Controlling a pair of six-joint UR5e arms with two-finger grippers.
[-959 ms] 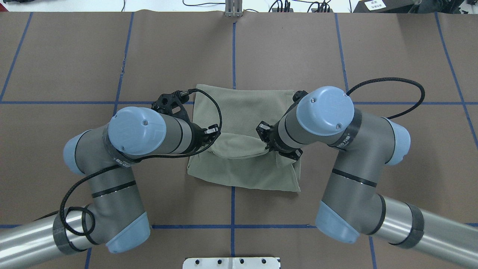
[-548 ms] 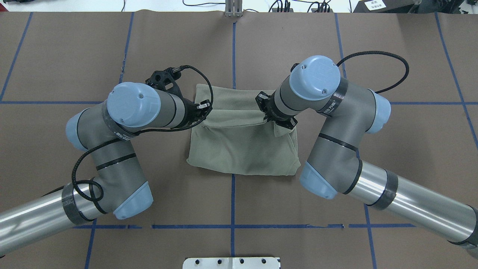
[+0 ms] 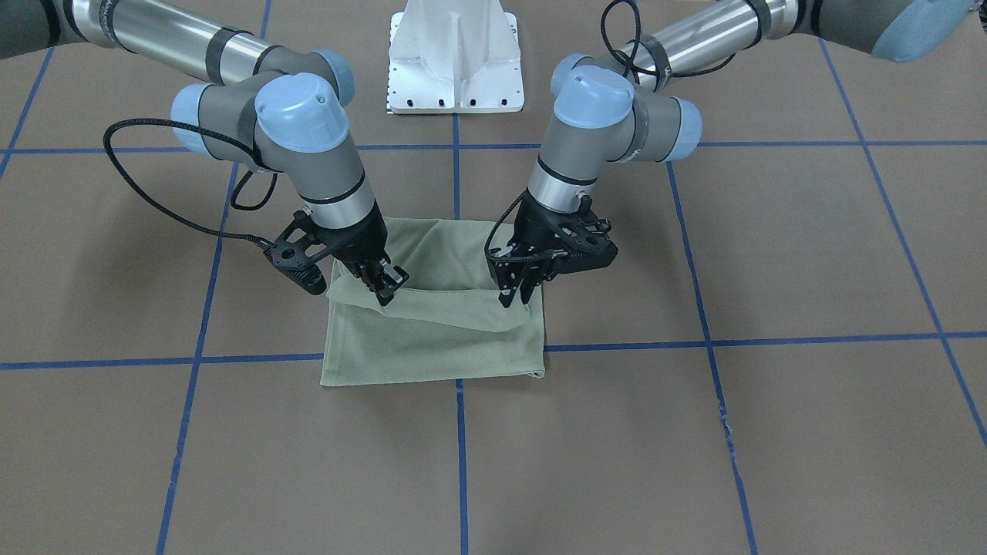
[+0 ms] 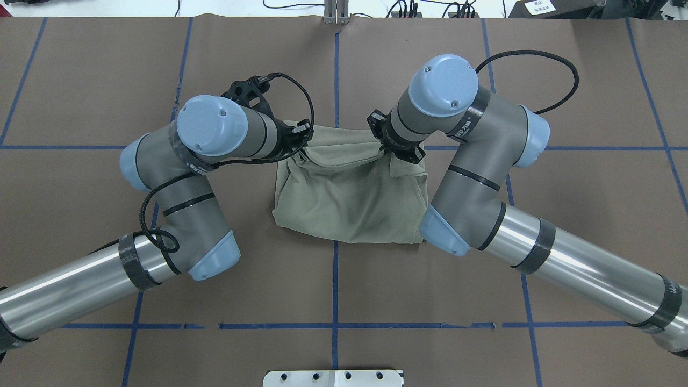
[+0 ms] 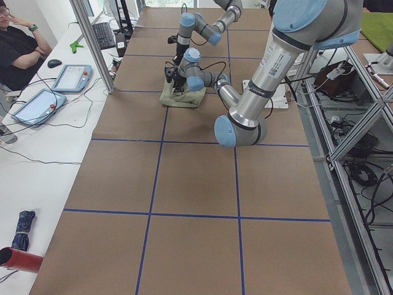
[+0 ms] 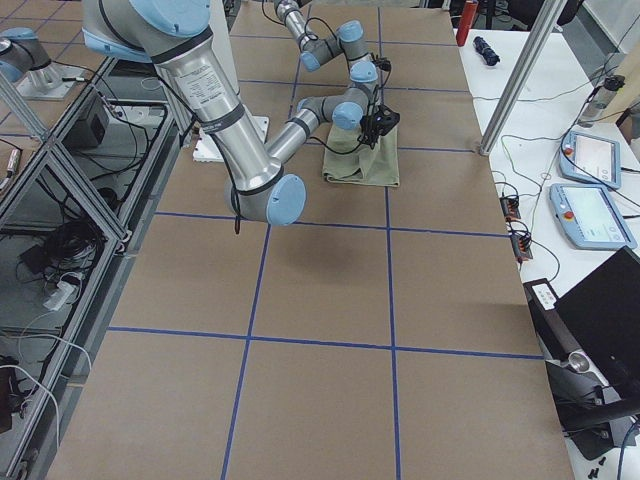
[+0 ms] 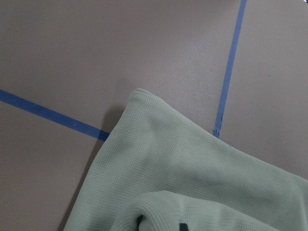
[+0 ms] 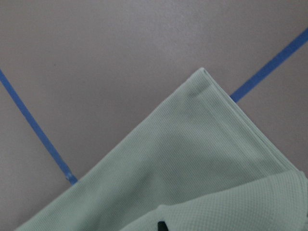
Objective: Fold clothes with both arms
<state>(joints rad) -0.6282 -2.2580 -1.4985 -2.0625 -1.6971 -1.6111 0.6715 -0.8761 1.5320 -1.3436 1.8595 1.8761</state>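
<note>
Straight out from the white pedestal base (image 4: 333,378), the olive shirt (image 4: 349,193) lies on the brown table (image 4: 537,80), astride the blue tape line (image 4: 335,80) that runs away from the base. The side of the shirt closest to the base is a rounded fold edge, resting flat. Farther from the base the top layer lifts off the one beneath and rises to both grippers. The left gripper (image 3: 515,297) is opening its fingers to let go of one end of that raised edge, and the right gripper (image 3: 387,291) still pinches the other end. Between them the held edge sags a little. Farthest from the base, a strip of the lower layer shows uncovered in the front-facing view, its hem flat on the table. Each wrist camera looks down on one corner of that lower layer. I judge this to be the carry-over of a halving fold, close to its end. To finish it cleanly I would move both grippers away from the base at an even pace, level with each other, so the held edge lands parallel to the far hem. A slight pull apart should take out the sag. I would release fully only once each held corner rests on the corner below. The risk I see is dragging the lower layer away from the base.
</note>
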